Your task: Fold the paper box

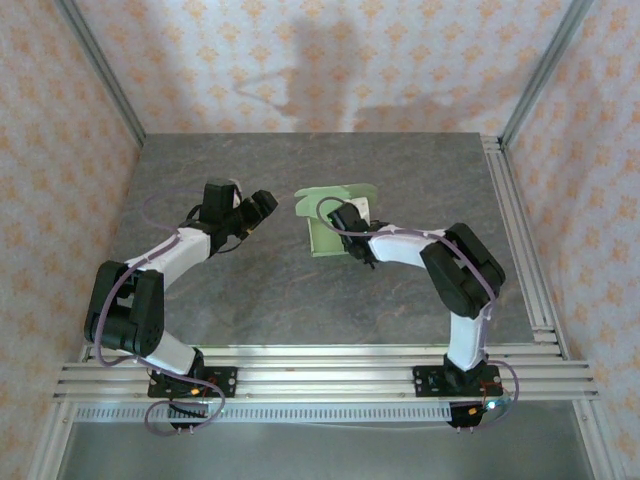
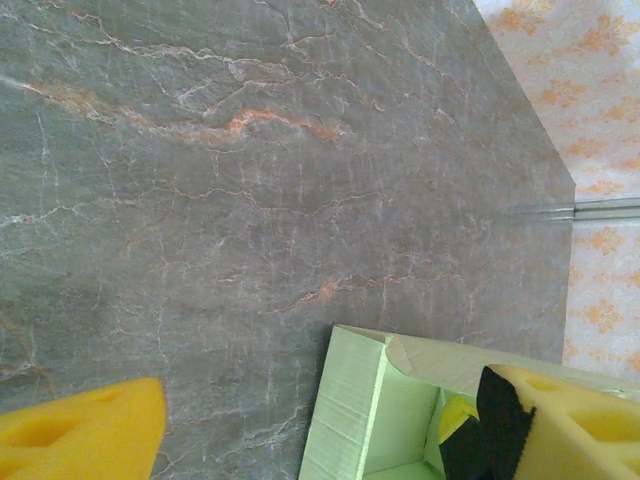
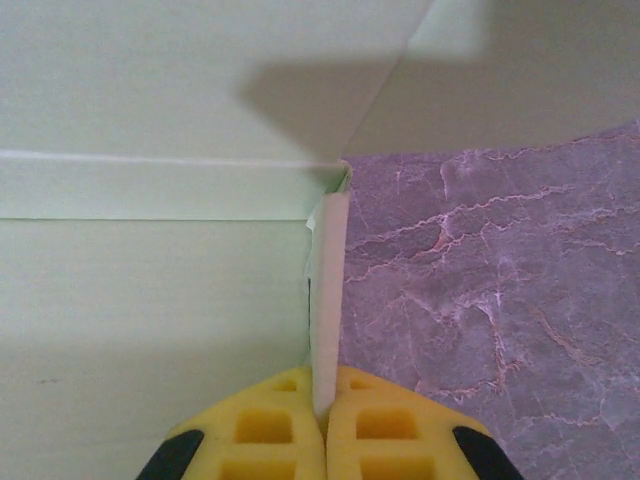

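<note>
Pale-green paper box is pinched by one upright wall in my right gripper to steady it, my left gripper spread wide near the box

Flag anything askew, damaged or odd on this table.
Nothing damaged or spilled. The paper box lies half-folded and slightly skewed to the table edges, one card edge pinched in the right tool.

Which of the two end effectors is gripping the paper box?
The right end effector: its yellow fingers are pinched shut on a wall of the paper box. The left end effector stands open, apart from it.
</note>
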